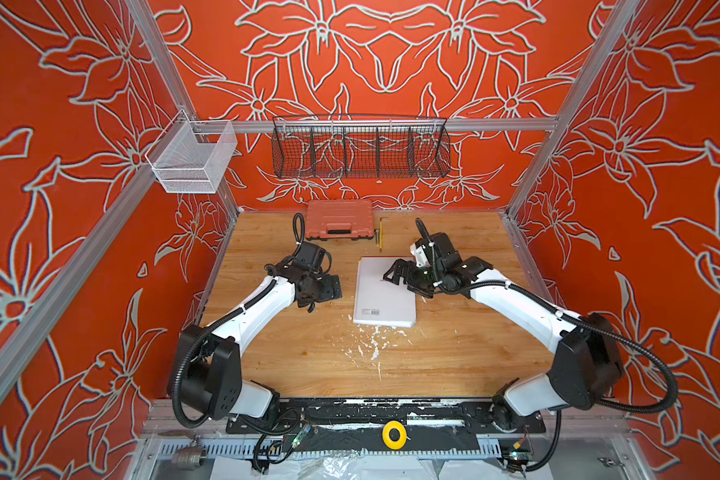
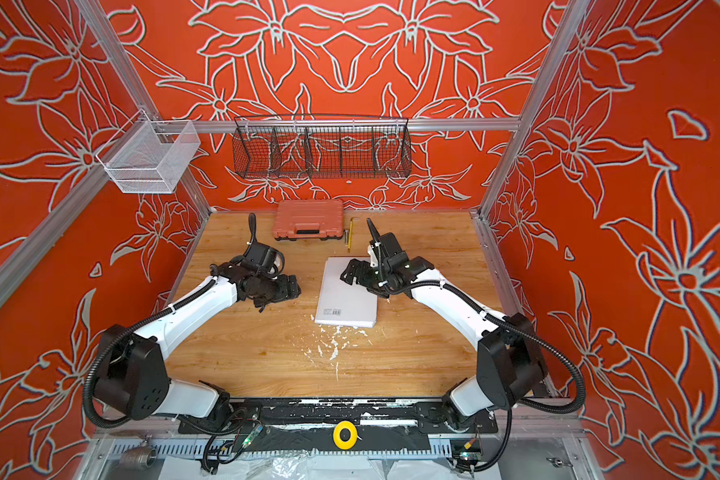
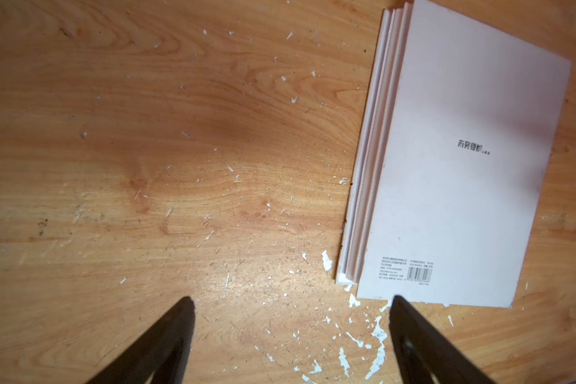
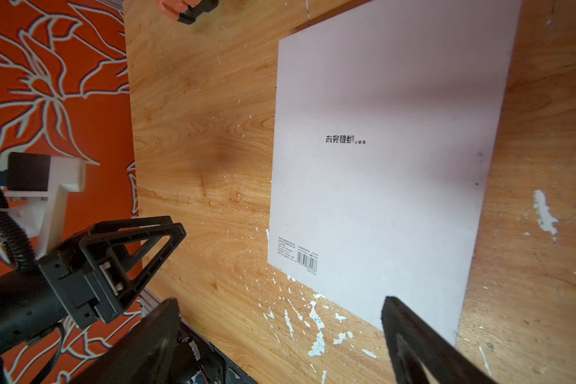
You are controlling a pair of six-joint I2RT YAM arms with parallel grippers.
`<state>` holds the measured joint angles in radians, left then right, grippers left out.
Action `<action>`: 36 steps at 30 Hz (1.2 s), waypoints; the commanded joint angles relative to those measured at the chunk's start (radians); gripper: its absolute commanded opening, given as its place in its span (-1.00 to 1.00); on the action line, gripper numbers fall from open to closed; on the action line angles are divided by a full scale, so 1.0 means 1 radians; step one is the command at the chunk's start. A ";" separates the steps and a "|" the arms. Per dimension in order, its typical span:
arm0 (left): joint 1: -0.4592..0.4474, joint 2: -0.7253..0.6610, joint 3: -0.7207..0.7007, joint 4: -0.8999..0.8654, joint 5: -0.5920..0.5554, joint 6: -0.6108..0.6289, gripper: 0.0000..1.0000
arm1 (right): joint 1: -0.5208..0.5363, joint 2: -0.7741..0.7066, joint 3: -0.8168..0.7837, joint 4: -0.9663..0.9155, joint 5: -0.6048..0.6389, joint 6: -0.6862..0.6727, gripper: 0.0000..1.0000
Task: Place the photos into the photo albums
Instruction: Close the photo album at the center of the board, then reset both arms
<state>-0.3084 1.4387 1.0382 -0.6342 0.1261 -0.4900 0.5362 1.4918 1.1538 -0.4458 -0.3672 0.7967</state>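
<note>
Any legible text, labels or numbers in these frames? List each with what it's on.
"未完待续...": black characters mid back cover of the white photo album; stylised, reading approximate.
Small print beside the barcode, same cover: too small to read.
Barcode digits: too small to read.
No other text visible.

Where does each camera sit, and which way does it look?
Top views: overhead pair, looking down at table, left arm, right arm, closed album.
Left wrist: on the left arm, past the open left gripper, down at album edge.
Right wrist: past the open right gripper, at album and left gripper.
Shared: the album's barcode.
</note>
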 commanded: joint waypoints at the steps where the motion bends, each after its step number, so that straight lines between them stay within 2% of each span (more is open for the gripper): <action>1: 0.005 0.012 -0.019 0.004 0.028 0.012 0.82 | -0.020 -0.005 -0.023 0.010 -0.005 -0.048 0.95; 5: 0.012 0.002 -0.020 0.016 0.024 0.016 0.90 | -0.065 -0.023 -0.048 -0.004 0.009 -0.103 0.96; 12: 0.047 -0.042 -0.015 0.018 -0.046 0.011 1.00 | -0.206 -0.070 -0.065 -0.046 0.023 -0.205 0.95; 17: 0.086 -0.074 -0.028 0.022 -0.099 0.004 0.95 | -0.328 -0.143 -0.089 -0.067 0.099 -0.287 0.96; 22: 0.132 -0.131 -0.087 0.098 -0.132 -0.012 0.95 | -0.459 -0.194 -0.130 -0.047 0.156 -0.348 0.96; 25: 0.157 -0.170 -0.109 0.127 -0.193 -0.002 0.95 | -0.485 -0.216 -0.173 -0.007 0.217 -0.399 0.95; 29: 0.164 -0.213 -0.154 0.207 -0.248 0.077 0.95 | -0.490 -0.248 -0.267 0.113 0.280 -0.381 0.96; 33: 0.168 -0.249 -0.190 0.257 -0.325 0.163 0.95 | -0.492 -0.228 -0.248 0.073 0.389 -0.428 0.95; 36: 0.171 -0.286 -0.249 0.335 -0.378 0.244 0.95 | -0.492 -0.245 -0.294 0.127 0.467 -0.460 0.96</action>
<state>-0.1432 1.1866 0.8330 -0.3878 -0.1619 -0.3466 0.0494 1.2671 0.8875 -0.3782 -0.0216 0.3965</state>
